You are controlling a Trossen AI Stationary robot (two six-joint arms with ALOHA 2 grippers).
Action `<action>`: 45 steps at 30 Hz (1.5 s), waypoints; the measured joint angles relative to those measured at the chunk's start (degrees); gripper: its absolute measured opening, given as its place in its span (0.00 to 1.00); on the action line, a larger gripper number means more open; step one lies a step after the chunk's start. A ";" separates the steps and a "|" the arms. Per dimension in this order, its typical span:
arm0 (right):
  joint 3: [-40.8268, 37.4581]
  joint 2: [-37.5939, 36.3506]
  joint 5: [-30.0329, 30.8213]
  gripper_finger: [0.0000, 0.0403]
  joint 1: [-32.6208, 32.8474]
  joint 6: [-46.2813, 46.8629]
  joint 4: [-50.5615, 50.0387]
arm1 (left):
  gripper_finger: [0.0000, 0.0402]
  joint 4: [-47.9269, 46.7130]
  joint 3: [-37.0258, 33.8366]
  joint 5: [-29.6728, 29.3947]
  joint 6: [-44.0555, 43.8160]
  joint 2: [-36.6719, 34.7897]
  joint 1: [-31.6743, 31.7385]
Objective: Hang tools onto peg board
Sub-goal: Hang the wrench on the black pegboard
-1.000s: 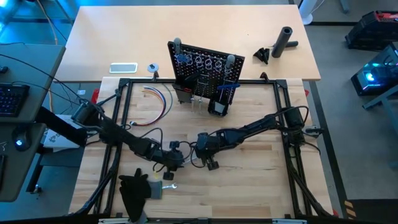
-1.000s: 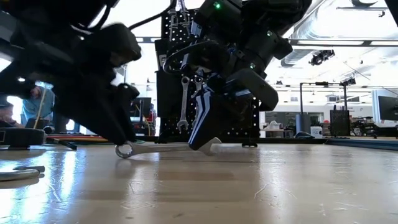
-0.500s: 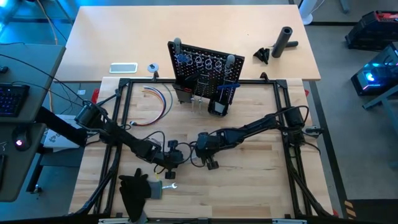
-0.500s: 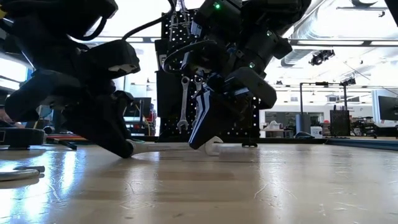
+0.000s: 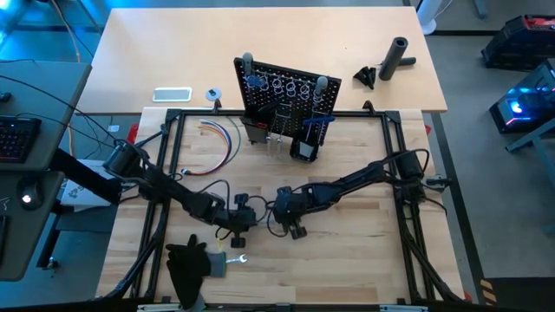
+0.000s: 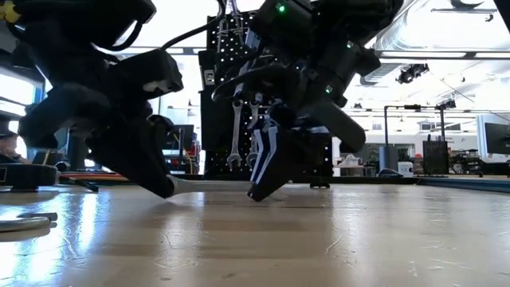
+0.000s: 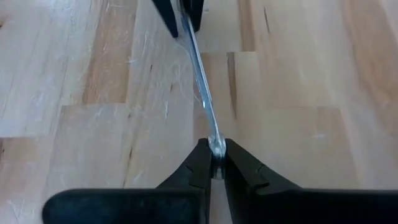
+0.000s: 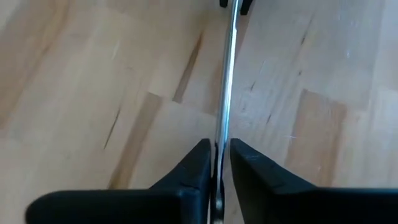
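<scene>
**Left tool (image 7: pixel 216 152).** I read the two fingers as closed on the near end of a silver wrench (image 7: pixel 202 81). The pads clamp the metal from both sides with no gap showing. In the low view the left tool (image 6: pixel 163 187) sits down at the tabletop (image 6: pixel 319 239), and the wrench (image 6: pixel 207 185) runs out from its tip almost flat along the wood.

**Right tool (image 8: pixel 219 149).** The fingers stand a little apart, astride the shaft of the same wrench (image 8: pixel 227 74). A thin slit shows beside the metal, and I cannot tell whether either pad touches it. From the right tool the shaft runs straight ahead to the left tool's fingers at its far end. In the low view the right tool (image 6: pixel 259 191) points down with its tips just at the tabletop.

**Layout from above.** The left tool (image 5: pixel 243 225) and right tool (image 5: pixel 293 229) face each other, close together, with the wrench lying between them. The peg board (image 5: pixel 282 91) stands upright well beyond both tools, with other wrenches (image 6: pixel 235 131) already hanging on it. A second wrench (image 5: pixel 236 258) lies just on the near side of the left tool, beside a black cloth (image 5: pixel 186 264).
</scene>
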 joint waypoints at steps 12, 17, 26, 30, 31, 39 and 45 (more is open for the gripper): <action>0.02 -0.07 16.87 0.32 4.25 -4.58 0.10 | 0.04 0.90 -0.02 7.77 -5.55 -1.43 3.77; 0.02 -0.09 23.18 0.32 6.64 -6.62 0.06 | 0.04 3.70 -0.02 11.25 -8.05 -1.43 5.05; 0.10 -1.79 40.47 0.32 12.35 -10.76 0.36 | 0.04 10.03 -0.02 16.35 -9.93 -3.46 7.30; 0.11 -3.47 52.47 0.32 14.73 -11.30 0.35 | 0.04 12.13 0.12 18.22 -10.71 -6.43 8.45; 0.13 -3.91 55.65 0.32 15.25 -11.71 0.33 | 0.04 12.50 0.14 18.61 -11.09 -7.27 8.70; 0.22 -4.44 75.98 0.32 18.59 -18.85 0.71 | 0.04 14.26 0.13 24.31 -14.80 -12.95 10.56; 0.22 -4.46 78.75 0.32 19.53 -20.18 1.85 | 0.04 15.72 0.00 25.61 -17.51 -15.02 11.12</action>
